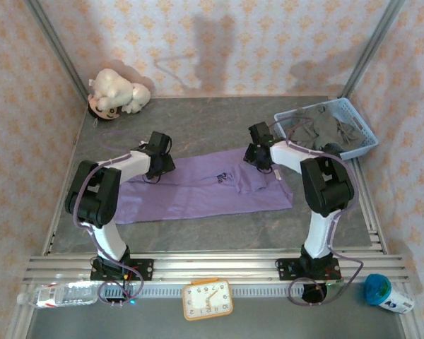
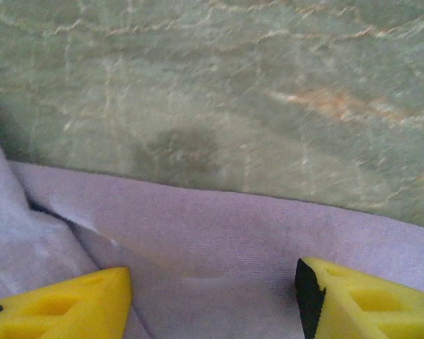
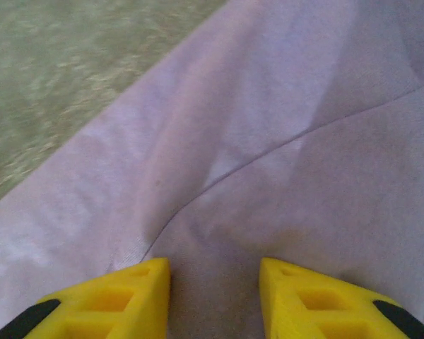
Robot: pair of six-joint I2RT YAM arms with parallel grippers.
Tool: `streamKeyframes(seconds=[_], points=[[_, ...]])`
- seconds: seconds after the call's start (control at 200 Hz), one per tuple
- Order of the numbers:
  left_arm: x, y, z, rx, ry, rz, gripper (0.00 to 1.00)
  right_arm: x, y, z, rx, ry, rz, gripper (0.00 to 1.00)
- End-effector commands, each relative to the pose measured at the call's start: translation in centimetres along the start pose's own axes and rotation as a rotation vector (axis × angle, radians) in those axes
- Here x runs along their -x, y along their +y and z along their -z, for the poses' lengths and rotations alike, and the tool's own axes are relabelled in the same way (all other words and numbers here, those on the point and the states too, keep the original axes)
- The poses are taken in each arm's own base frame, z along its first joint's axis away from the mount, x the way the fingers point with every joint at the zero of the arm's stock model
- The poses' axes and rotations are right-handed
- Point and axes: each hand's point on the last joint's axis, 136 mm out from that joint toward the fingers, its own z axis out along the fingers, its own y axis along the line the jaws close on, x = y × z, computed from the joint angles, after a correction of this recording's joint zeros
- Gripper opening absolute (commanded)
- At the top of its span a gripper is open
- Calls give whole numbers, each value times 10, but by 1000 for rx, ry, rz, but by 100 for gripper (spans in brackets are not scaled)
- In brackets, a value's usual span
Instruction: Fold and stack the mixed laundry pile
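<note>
Clock (image 1: 207, 299) at the very front rail, with a water bottle (image 1: 60, 294) lying off to its left and a blue cup (image 1: 385, 291) off to its right. Just past the two arm bases, the lilac-purple shirt (image 1: 198, 187) lies spread flat across the middle of the table (image 1: 219, 127), its small chest logo (image 1: 221, 177) facing up, right of centre.

Both arms reach over it. The left gripper (image 1: 157, 166) hangs at the shirt's far left edge. From its wrist camera the yellow fingers (image 2: 63, 304) stand wide apart with only cloth below them and bare marbled tabletop beyond: jaws open, gripping nothing. The right gripper (image 1: 260, 161) is over the shirt's far right part, near a fold. Its wrist view shows a clear gap between the yellow fingers (image 3: 318, 296), creased lilac fabric underneath, nothing pinched.

Further back on the right, the dark grey-olive shirt (image 1: 328, 131) lies crumpled inside the light blue basket (image 1: 368, 138). In the far left corner, a white plush toy (image 1: 116, 92) sits against the wall.
</note>
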Motion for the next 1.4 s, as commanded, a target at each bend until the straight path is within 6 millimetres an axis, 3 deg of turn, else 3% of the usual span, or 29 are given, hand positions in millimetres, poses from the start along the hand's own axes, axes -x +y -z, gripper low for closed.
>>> streamKeyframes(seconds=[0.0,0.06,0.19,0.31,0.385,0.51,0.656,0.861,1.016,1.171,1.216,1.396], points=[[-2,15,-20,101,16,-6,64,13,-24,-7,-60,-27,-87,40],[5,14,-22,122,9,-25,64,17,-18,-3,-20,-31,-83,41],[29,8,-20,170,-21,-90,65,25,2,26,80,-61,-39,56],[43,-12,-4,99,-34,-127,72,30,4,61,106,-100,6,65],[45,-38,23,-24,-48,-127,76,30,-7,77,87,-113,9,65],[21,-81,52,-209,-12,-108,76,21,-31,87,38,-89,-6,64],[-30,-134,73,-418,74,-46,74,4,-57,85,-31,-51,-9,60],[-108,-192,85,-521,167,-78,71,-11,-97,85,-90,-36,-80,60],[-152,-217,80,-517,225,-140,68,-16,-114,90,-86,-43,-126,60],[-169,-237,82,-532,236,-166,63,-22,-116,94,-67,-44,-129,60],[-176,-237,69,-500,244,-173,60,-24,-116,95,-62,-43,-129,60],[-169,-243,62,-478,210,-173,51,-33,-109,93,6,-22,-128,59]])
